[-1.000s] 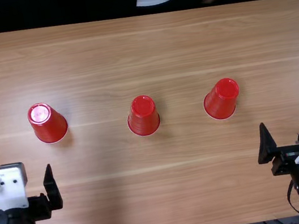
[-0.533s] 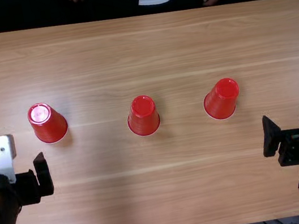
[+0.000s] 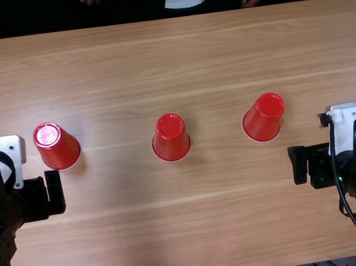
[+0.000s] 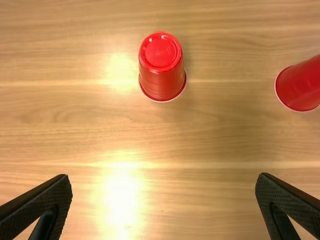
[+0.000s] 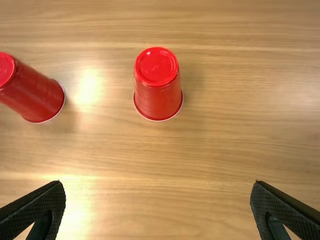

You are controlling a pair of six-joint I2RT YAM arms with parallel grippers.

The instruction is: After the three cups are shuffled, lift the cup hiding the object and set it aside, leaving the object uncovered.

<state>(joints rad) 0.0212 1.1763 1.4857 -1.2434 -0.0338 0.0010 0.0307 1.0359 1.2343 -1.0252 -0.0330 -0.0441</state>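
Observation:
Three red cups stand upside down in a row across the table: the left cup (image 3: 57, 146) (image 4: 161, 67), the middle cup (image 3: 170, 137) (image 4: 299, 84) (image 5: 29, 90) and the right cup (image 3: 264, 117) (image 5: 157, 84). What they cover is hidden. My left gripper (image 4: 161, 177) is open, just on the near side of the left cup and apart from it; one finger (image 3: 54, 192) shows from above. My right gripper (image 5: 157, 184) is open, on the near side of the right cup and a little to its right, with one finger (image 3: 299, 164) seen from above. Nothing is between either pair of fingers.
The wooden table (image 3: 165, 53) runs well beyond the cups to its far edge. Wide gaps separate the cups. A strip of wood lies between the cups and both grippers.
Both arms have moved forward. The left gripper came up close to the left cup, and the right gripper shifted left toward the right cup. The cups have not moved.

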